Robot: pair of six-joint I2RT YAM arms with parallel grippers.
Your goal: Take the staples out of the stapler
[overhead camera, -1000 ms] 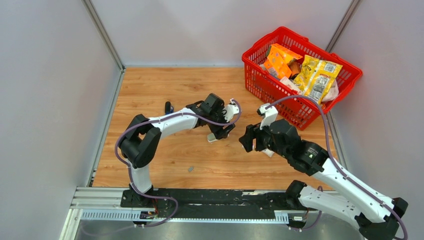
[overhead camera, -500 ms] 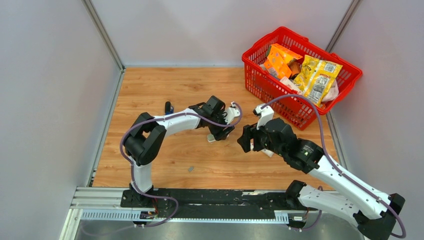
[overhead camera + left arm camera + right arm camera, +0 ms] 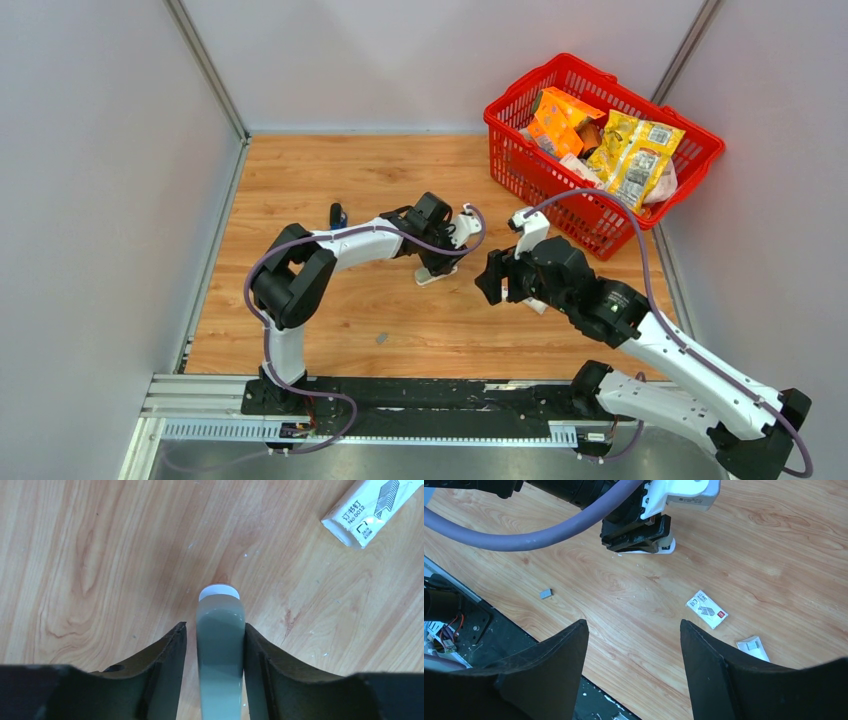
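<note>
Left gripper [image 3: 214,628] closes around the one stapler [image 3: 220,675]; right gripper [image 3: 633,626] gapes wide; one staples [image 3: 545,594] strip, two white boxes [image 3: 707,609] nearby.

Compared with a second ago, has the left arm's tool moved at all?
Yes, slightly: the left tool, closing around the stapler, has drifted down towards the table.

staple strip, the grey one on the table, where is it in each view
Top external: staple strip low, left of centre, below-left of the left pincer.
Left wrist: not in it.
Right wrist: staple strip left of centre, below-left of that pincer.
Shared landmark: left pincer closing around the stapler.
</note>
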